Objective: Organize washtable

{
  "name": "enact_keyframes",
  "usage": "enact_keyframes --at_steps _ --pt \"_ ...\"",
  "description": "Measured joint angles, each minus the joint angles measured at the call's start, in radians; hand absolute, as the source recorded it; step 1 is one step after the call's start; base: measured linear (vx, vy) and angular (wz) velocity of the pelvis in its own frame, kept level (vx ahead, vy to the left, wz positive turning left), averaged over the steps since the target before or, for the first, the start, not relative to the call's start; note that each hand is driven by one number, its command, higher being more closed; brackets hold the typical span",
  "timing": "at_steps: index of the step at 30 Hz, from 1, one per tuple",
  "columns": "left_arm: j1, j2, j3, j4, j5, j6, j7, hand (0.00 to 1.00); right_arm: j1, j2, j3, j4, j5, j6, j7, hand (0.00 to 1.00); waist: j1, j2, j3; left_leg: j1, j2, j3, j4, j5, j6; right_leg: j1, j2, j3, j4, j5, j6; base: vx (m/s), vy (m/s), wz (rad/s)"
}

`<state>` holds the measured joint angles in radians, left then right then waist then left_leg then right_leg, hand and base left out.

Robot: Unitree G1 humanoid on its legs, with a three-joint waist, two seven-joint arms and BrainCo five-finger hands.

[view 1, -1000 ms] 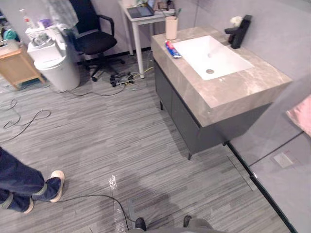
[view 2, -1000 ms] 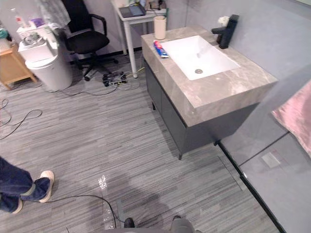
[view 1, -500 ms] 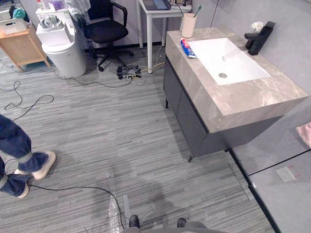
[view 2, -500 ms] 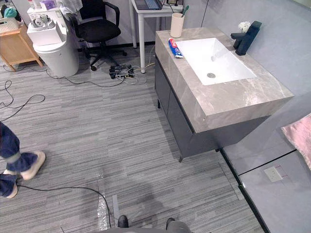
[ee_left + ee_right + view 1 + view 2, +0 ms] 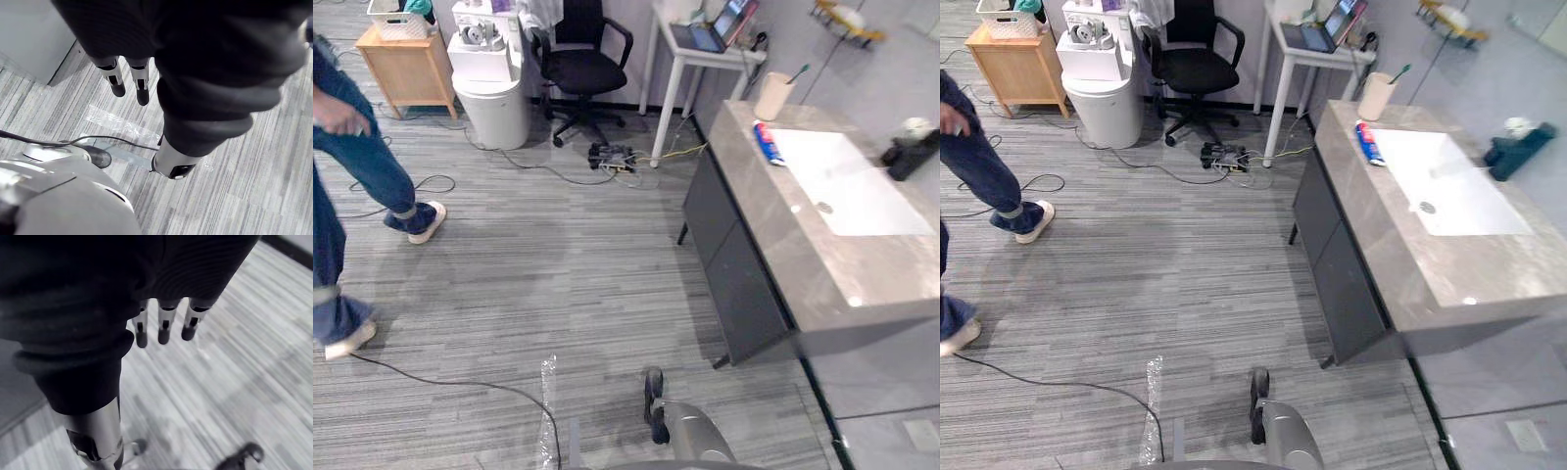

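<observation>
Person (image 5: pixel 357 157) left on floor; office chair (image 5: pixel 582 70), toilet (image 5: pixel 494 103) behind; washtable (image 5: pixel 773 211) right

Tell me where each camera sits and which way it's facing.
Left eye view: on the head, looking down at the floor; washstand at right, a person at left.
Right eye view: beside it, same aim; cup and toothpaste on the washstand.
Left wrist view: along the left hand, fingers straight, down at the floor.
Right wrist view: along the right hand, fingers straight, down at the floor.
Shared: both eye views show the washstand; both wrist views the floor.
</observation>
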<state>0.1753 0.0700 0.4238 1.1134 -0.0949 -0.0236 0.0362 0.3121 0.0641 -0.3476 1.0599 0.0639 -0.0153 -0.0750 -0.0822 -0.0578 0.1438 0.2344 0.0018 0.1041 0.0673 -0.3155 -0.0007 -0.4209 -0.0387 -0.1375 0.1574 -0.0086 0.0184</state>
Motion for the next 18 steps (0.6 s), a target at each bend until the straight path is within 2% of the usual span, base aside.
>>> enact_keyframes --at_steps 1,2,3,4,5,6,7,8,9,10,11,13,14,16,17,18 --pt "0.004 -0.012 0.003 -0.004 0.014 0.003 -0.015 0.0 0.015 0.004 0.0 0.004 -0.014 0.007 0.019 0.0 -0.028 0.027 -0.007 0.039 0.031 -0.019 0.004 -0.033 -0.053 -0.002 0.01 -0.018 0.055 0.003 -0.016 0.7 -0.115 0.88" --pt "0.017 -0.023 0.005 -0.008 0.022 0.005 -0.021 0.0 0.028 0.004 0.0 0.001 -0.021 0.009 0.029 0.0 -0.036 0.045 -0.019 0.055 0.055 -0.024 0.015 -0.048 -0.089 -0.001 0.022 -0.037 0.082 0.005 -0.035 0.79 -0.171 0.91" --pt "0.032 -0.025 0.015 -0.026 0.029 0.005 -0.036 0.0 0.041 0.011 0.004 -0.005 -0.036 0.02 0.031 0.0 -0.043 0.032 -0.041 0.049 0.059 -0.017 0.115 -0.054 -0.103 0.016 0.035 -0.036 0.107 0.106 -0.088 0.81 -0.208 0.37" --pt "0.026 -0.042 0.02 -0.029 0.029 0.011 -0.036 0.0 0.06 -0.019 0.009 -0.017 -0.054 0.02 0.067 0.0 -0.035 0.071 -0.054 -0.001 0.108 -0.005 0.279 -0.052 -0.116 0.019 0.066 -0.048 0.167 0.088 -0.098 0.8 -0.205 0.14" --pt "0.026 -0.051 0.022 -0.033 0.029 0.014 -0.037 0.0 0.064 -0.03 0.007 -0.032 -0.057 0.02 0.063 0.0 -0.039 0.083 -0.059 -0.049 0.132 -0.005 0.39 -0.028 -0.129 0.03 0.081 -0.054 0.182 0.056 -0.105 0.8 -0.205 -0.46" --pt "0.031 -0.061 0.037 -0.05 0.028 0.015 -0.039 0.0 0.053 -0.042 0.004 -0.059 -0.057 0.021 0.051 0.0 -0.033 0.084 -0.059 -0.138 0.16 -0.006 0.634 0.094 -0.102 0.061 0.123 -0.03 0.189 0.01 -0.123 0.79 -0.164 -0.83" --pt "0.025 -0.064 0.051 -0.054 0.026 0.017 -0.039 0.0 0.034 -0.065 0.007 -0.082 -0.058 0.017 0.049 0.0 -0.013 0.095 -0.051 -0.212 0.187 -0.011 0.803 0.215 -0.117 0.096 0.154 0.006 0.178 -0.01 -0.14 0.92 -0.163 -1.21" --pt "0.007 -0.068 0.051 -0.071 0.026 0.017 -0.038 0.0 0.014 -0.091 0.026 -0.092 -0.08 0.017 0.057 0.0 -0.011 0.101 -0.035 -0.301 0.228 -0.004 0.993 0.204 -0.106 0.166 0.188 0.042 0.143 -0.028 -0.148 0.72 -0.101 -0.97" --pt "-0.002 -0.064 0.05 -0.085 0.022 0.016 -0.036 0.0 0.013 -0.09 0.041 -0.093 -0.09 0.017 0.057 0.0 -0.007 0.089 -0.025 -0.334 0.243 0.01 1.058 0.188 -0.089 0.212 0.196 0.065 0.124 -0.036 -0.153 0.65 -0.071 -0.87" --pt "-0.002 -0.055 0.044 -0.116 0.0 0.008 -0.031 0.0 0.0 -0.077 0.053 -0.092 -0.107 0.019 0.043 0.0 0.013 0.055 -0.012 -0.381 0.246 0.033 1.123 0.164 -0.052 0.304 0.196 0.122 0.089 -0.047 -0.161 0.6 -0.041 -0.83" --pt "-0.001 -0.052 0.036 -0.137 -0.023 -0.003 -0.029 0.0 0.003 -0.07 0.059 -0.092 -0.113 0.019 0.034 0.0 0.035 0.047 -0.008 -0.422 0.248 0.036 1.131 0.146 -0.033 0.362 0.191 0.168 0.063 -0.053 -0.165 0.58 -0.016 -1.04" --pt "0.002 -0.047 0.006 -0.174 -0.088 -0.031 -0.027 0.0 0.012 -0.069 0.085 -0.092 -0.099 0.021 0.031 0.0 0.056 0.024 -0.011 -0.529 0.249 0.032 1.049 0.11 -0.03 0.454 0.167 0.237 0.032 -0.099 -0.149 0.54 0.101 -1.04" --pt "-0.002 -0.047 -0.006 -0.183 -0.128 -0.041 -0.021 0.0 0.014 -0.074 0.091 -0.093 -0.076 0.022 0.038 0.0 0.06 0.017 -0.013 -0.606 0.241 0.003 0.903 0.099 -0.037 0.491 0.154 0.287 0.035 -0.149 -0.134 0.54 0.201 -0.89" --pt "0.0 -0.044 -0.019 -0.191 -0.153 -0.049 -0.014 0.0 0.02 -0.072 0.095 -0.093 -0.066 0.023 0.037 0.0 0.071 0.017 -0.013 -0.628 0.222 -0.053 0.723 0.103 -0.045 0.508 0.14 0.336 0.048 -0.187 -0.123 0.4 0.242 -1.01" --pt "0.01 -0.053 -0.025 -0.193 -0.177 -0.053 -0.01 0.0 0.008 -0.078 0.096 -0.096 -0.066 0.02 0.019 0.0 0.098 0.007 -0.02 -0.624 0.208 -0.167 0.459 0.129 -0.087 0.505 0.133 0.425 0.083 -0.242 -0.108 0.35 0.285 -1.42" --pt "0.015 -0.056 -0.025 -0.191 -0.186 -0.053 -0.008 0.0 0.002 -0.09 0.096 -0.097 -0.07 0.02 0.01 0.0 0.1 0.021 -0.026 -0.622 0.209 -0.219 0.379 0.142 -0.109 0.505 0.133 0.461 0.098 -0.264 -0.1 0.54 0.516 -1.87"
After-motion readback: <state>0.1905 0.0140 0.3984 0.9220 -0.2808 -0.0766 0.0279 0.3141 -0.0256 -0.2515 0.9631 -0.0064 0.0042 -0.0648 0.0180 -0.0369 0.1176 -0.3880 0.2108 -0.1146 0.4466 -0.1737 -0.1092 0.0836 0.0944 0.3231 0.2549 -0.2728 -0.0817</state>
